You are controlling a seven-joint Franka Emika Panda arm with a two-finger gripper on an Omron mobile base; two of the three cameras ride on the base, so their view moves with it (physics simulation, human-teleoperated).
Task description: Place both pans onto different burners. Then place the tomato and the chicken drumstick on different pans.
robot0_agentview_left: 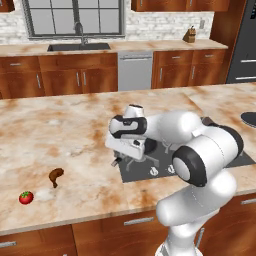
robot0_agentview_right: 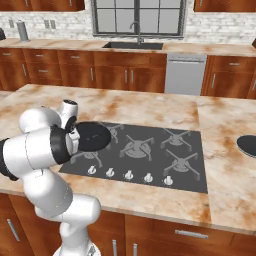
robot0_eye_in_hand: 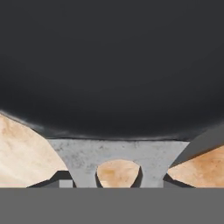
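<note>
One black pan point(robot0_agentview_right: 93, 136) hovers over the left burners of the dark cooktop point(robot0_agentview_right: 192, 176). In the hand view this pan point(robot0_eye_in_hand: 112, 65) looms large, and its grey handle point(robot0_eye_in_hand: 118, 153) runs down between my fingertips. My gripper point(robot0_eye_in_hand: 117, 179) is shut on that handle; from the left side the gripper point(robot0_agentview_left: 122, 157) sits low over the cooktop's left edge. The second pan point(robot0_agentview_right: 247, 144) rests on the counter far to the right. The chicken drumstick point(robot0_agentview_left: 56, 176) and the tomato point(robot0_agentview_left: 26, 197) lie on the counter left of the cooktop, near the front edge.
The middle burner point(robot0_agentview_right: 135, 146) and the right burners point(robot0_agentview_right: 176, 136) carry nothing. A row of white knobs point(robot0_agentview_right: 128, 175) lines the cooktop's front. Marble counter point(robot0_agentview_left: 60, 130) spreads wide to the left. A sink point(robot0_agentview_right: 132, 45) stands on the far counter.
</note>
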